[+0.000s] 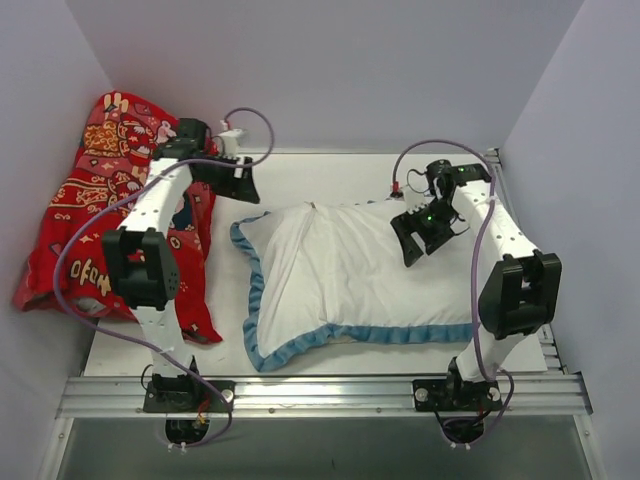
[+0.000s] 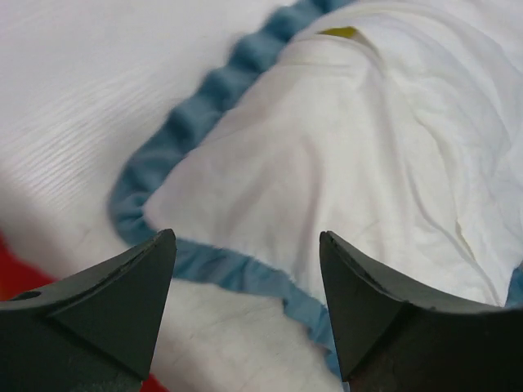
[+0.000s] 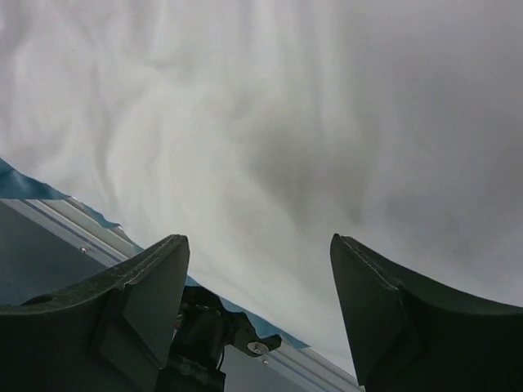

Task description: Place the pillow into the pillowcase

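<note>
The pillowcase (image 1: 350, 270) lies in the middle of the table with its white side out and its blue ruffled trim (image 1: 253, 300) along the left and near edges. It looks flat and wrinkled. The pillow is not in it; a bit of yellow shows at the far edge. My left gripper (image 1: 243, 183) is open and empty, above the table just beyond the pillowcase's far left corner (image 2: 143, 204). My right gripper (image 1: 418, 240) is open and empty, well above the white fabric (image 3: 286, 122) of the pillowcase's right part.
The red cartoon-figure pillow lies at the left, under and beside my left arm. Grey walls close in at the left, back and right. A metal rail (image 1: 320, 392) runs along the near edge.
</note>
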You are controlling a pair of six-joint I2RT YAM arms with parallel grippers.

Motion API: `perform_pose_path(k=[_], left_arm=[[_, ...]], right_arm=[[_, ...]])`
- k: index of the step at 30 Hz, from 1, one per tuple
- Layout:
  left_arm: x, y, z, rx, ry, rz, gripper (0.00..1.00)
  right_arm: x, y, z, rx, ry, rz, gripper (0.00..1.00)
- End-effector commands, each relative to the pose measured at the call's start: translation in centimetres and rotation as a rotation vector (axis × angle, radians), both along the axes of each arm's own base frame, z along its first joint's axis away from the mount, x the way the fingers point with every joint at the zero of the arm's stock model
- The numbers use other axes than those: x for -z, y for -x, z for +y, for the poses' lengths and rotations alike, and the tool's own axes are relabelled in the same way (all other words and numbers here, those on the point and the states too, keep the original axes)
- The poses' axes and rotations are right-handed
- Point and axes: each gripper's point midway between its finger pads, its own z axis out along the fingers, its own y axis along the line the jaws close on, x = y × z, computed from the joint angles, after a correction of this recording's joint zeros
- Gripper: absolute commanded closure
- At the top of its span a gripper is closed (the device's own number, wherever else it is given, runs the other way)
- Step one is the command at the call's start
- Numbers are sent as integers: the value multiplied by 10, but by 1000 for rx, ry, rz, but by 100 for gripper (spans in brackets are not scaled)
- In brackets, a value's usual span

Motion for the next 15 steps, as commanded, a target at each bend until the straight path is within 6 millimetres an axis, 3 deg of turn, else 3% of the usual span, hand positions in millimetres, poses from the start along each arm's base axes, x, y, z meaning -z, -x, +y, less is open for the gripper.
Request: perform_pose_path(k=[1,3,4,5,6,7,11,12,15], left_arm=[[2,2,49,-133,-66,38,21],[12,-5,60,-181,-88,66,22],[24,-10,62,-187,-95,89,22],[33,-14,70,-225,-133,106,22],[42,-22,72,-244,-147,122,22],[46,-25,74,-262,-157,131,23],[64,-36,86,-308,-278,119,22],[68,-35,86,-313,-299,123,22],[87,-28,86,-318,-336,167,20]], right_arm=[[-4,-41,-51,147,92,-20,29],[-9,-67,-83,291,76,-11,29],[-20,-104,-94,361,56,-59,29],[-24,-114,-107,419,49,-53,28],[-13,-132,-127,480,45,-34,27],[-37,-159,-140,531,41,-132,25],[-29,-195,-187,652,123,-228,16],[-32,-198,-195,683,150,-260,15],[-12,-205,-215,770,176,-299,12]])
